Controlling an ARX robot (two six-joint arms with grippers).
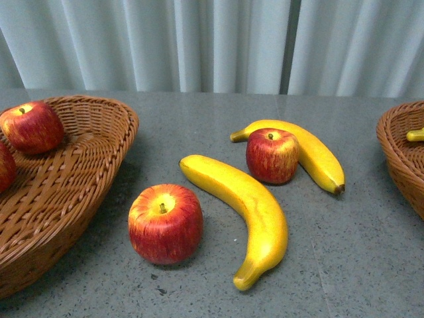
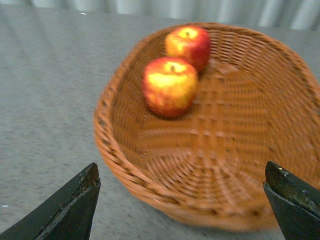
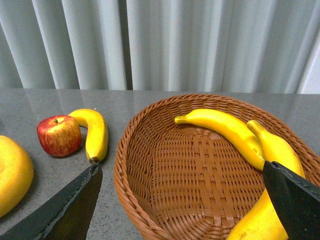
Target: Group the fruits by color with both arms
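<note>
On the grey table lie a near red apple (image 1: 165,223), a far red apple (image 1: 271,155), a long near banana (image 1: 245,212) and a far banana (image 1: 311,154) behind the far apple. The left wicker basket (image 1: 79,179) holds an apple (image 1: 32,126) and part of another (image 1: 5,167). No arm shows in the front view. My left gripper (image 2: 182,200) is open above that basket (image 2: 150,165), with two apples (image 2: 170,86) (image 2: 189,44) inside. My right gripper (image 3: 185,200) is open over the right basket (image 3: 135,165), which holds two bananas (image 3: 225,127) (image 3: 275,150).
The right basket's rim (image 1: 397,156) shows at the front view's right edge with a banana tip (image 1: 415,135) in it. Pale curtains (image 1: 212,43) hang behind the table. In the right wrist view, an apple (image 3: 59,135) and a banana (image 3: 94,131) lie beside the basket.
</note>
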